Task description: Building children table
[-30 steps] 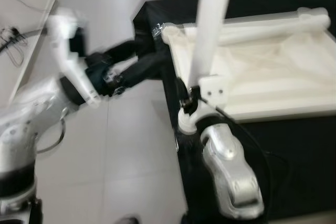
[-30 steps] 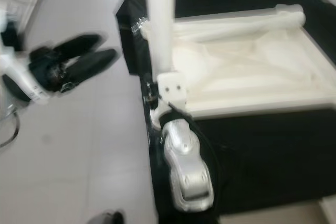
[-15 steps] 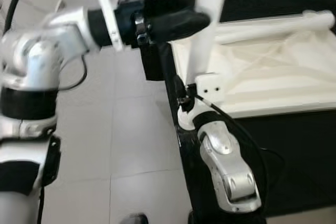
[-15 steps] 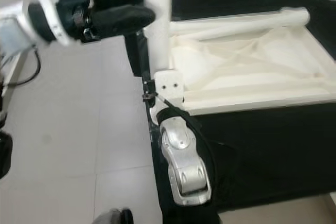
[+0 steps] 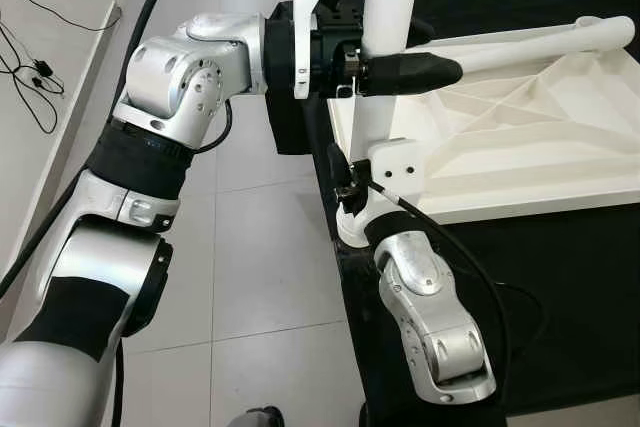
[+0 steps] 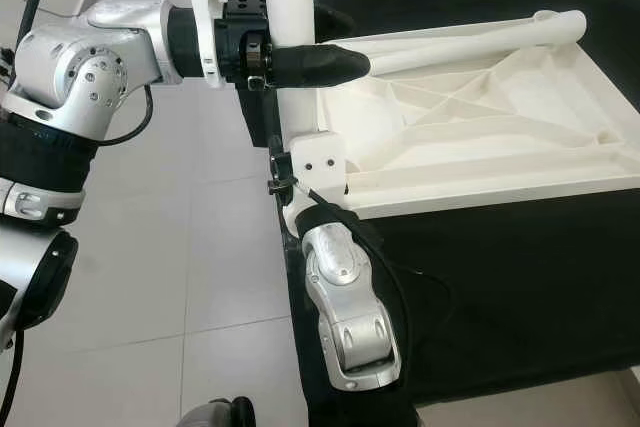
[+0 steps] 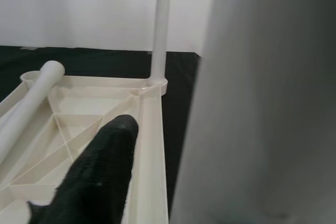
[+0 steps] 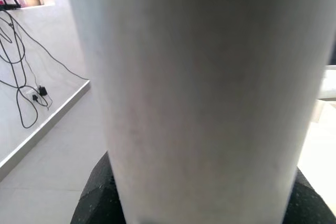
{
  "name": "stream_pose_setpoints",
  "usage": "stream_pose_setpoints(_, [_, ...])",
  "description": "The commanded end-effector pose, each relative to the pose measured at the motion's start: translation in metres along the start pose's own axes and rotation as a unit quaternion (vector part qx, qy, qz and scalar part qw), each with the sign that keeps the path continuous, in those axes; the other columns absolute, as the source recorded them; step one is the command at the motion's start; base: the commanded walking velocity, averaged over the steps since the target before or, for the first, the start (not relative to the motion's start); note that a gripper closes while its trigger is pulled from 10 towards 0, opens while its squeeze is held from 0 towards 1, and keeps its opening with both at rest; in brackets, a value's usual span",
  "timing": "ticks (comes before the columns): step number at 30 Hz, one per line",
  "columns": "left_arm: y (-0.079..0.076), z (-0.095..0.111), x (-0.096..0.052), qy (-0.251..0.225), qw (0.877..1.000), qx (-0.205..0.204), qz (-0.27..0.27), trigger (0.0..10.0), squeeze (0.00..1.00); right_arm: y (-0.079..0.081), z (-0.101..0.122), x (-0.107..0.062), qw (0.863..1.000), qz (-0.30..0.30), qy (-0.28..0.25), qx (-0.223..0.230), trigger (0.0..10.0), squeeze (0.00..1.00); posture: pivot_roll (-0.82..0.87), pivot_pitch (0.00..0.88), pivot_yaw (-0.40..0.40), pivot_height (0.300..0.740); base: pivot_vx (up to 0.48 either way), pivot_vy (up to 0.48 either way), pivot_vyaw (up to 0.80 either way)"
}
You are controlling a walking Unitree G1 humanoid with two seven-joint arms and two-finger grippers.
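A white plastic table top lies upside down on a black-covered table. A white table leg stands upright at its near left corner, above a white corner block. My right gripper is shut on the base of that leg; its black fingers show on both sides of it. My left gripper is open higher up, one finger in front of the leg with a gap and the other behind it. A second leg lies along the far rim. A third leg stands in the near right corner.
Pale tiled floor runs along the left of the black table, whose edge is at my right arm. Black cables trail by the wall at far left. A dark shoe tip shows at the bottom edge.
My left arm has swung up from low over the floor and reached right, bringing its fingers to either side of the upright leg. The right arm still holds the leg's base.
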State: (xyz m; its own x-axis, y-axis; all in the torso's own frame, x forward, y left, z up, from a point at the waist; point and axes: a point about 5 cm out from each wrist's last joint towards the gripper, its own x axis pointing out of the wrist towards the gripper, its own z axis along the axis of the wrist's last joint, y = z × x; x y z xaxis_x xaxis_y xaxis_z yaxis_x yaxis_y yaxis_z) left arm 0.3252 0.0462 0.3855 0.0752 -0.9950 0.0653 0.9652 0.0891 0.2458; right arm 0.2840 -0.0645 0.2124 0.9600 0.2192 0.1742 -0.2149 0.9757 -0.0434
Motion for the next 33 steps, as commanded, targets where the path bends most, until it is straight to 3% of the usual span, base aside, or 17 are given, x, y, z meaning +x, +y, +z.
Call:
stream_pose_setpoints(1, [-0.003, 0.006, 0.005, 0.000, 1.000, 0.004, -0.015, 0.0, 0.00, 0.016, -0.031, -0.004, 0.995, 0.032, 0.082, 0.050, 10.0, 0.00, 0.07, 0.205, 0.087, 0.740, 0.000, 0.000, 0.00])
stream_pose_setpoints(12, [-0.008, 0.016, 0.009, -0.004, 0.998, 0.020, -0.064, 0.0, 0.00, 0.013, -0.030, 0.000, 0.995, 0.040, 0.084, 0.042, 10.0, 0.00, 0.07, 0.207, 0.071, 0.740, 0.000, 0.000, 0.00])
stream_pose_setpoints(13, [-0.009, 0.016, 0.009, -0.004, 0.998, 0.021, -0.067, 0.0, 0.00, 0.011, -0.028, 0.002, 0.995, 0.049, 0.081, 0.043, 10.0, 1.00, 0.07, 0.208, 0.070, 0.740, 0.000, 0.000, 0.00])
stream_pose_setpoints(18, [-0.011, 0.015, 0.009, -0.003, 0.997, 0.021, -0.071, 0.0, 0.00, 0.008, -0.024, 0.008, 0.994, 0.075, 0.072, 0.045, 10.0, 1.00, 0.07, 0.208, 0.066, 0.740, 0.000, 0.000, 0.00])
stream_pose_setpoints(20, [-0.012, 0.014, 0.008, -0.003, 0.997, 0.021, -0.075, 0.0, 0.00, 0.003, -0.014, 0.025, 0.984, 0.170, 0.041, 0.018, 10.0, 1.00, 0.07, 0.209, 0.064, 0.740, 0.000, 0.000, 0.00])
stream_pose_setpoints(23, [-0.012, 0.013, 0.008, -0.003, 0.997, 0.021, -0.076, 0.0, 0.00, -0.004, -0.008, 0.034, 0.977, 0.213, 0.032, 0.003, 10.0, 1.00, 0.07, 0.211, 0.062, 0.740, 0.000, 0.000, 0.00])
stream_pose_setpoints(24, [-0.013, 0.013, 0.008, -0.003, 0.997, 0.022, -0.078, 0.0, 0.00, -0.012, -0.002, 0.041, 0.970, 0.243, 0.022, -0.022, 10.0, 1.00, 0.07, 0.211, 0.062, 0.740, 0.000, 0.000, 0.00])
stream_pose_setpoints(25, [-0.013, 0.013, 0.008, -0.003, 0.997, 0.022, -0.079, 0.0, 0.00, -0.019, 0.002, 0.049, 0.963, 0.265, 0.022, -0.043, 10.0, 0.90, 0.07, 0.211, 0.061, 0.740, 0.000, 0.000, 0.00])
stream_pose_setpoints(26, [-0.013, 0.013, 0.008, -0.003, 0.997, 0.022, -0.079, 0.0, 0.00, -0.019, 0.002, 0.049, 0.963, 0.265, 0.022, -0.043, 10.0, 0.90, 0.07, 0.211, 0.061, 0.740, 0.000, 0.000, 0.00])
stream_pose_setpoints(27, [-0.014, 0.012, 0.008, -0.003, 0.996, 0.023, -0.081, 0.0, 0.00, -0.026, 0.007, 0.056, 0.954, 0.290, 0.018, -0.068, 10.0, 0.16, 0.07, 0.215, 0.061, 0.740, 0.000, 0.000, 0.00])
stream_pose_setpoints(28, [-0.015, 0.011, 0.009, -0.002, 0.996, 0.023, -0.085, 0.0, 0.00, -0.031, 0.013, 0.064, 0.945, 0.314, 0.016, -0.088, 10.0, 0.00, 0.07, 0.216, 0.061, 0.740, 0.000, 0.000, 0.00])
stream_pose_setpoints(33, [-0.019, 0.008, 0.010, 0.000, 0.995, 0.024, -0.094, 0.0, 0.00, -0.039, 0.025, 0.080, 0.936, 0.338, 0.016, -0.099, 10.0, 0.00, 0.07, 0.223, 0.060, 0.740, 0.000, 0.000, 0.00])
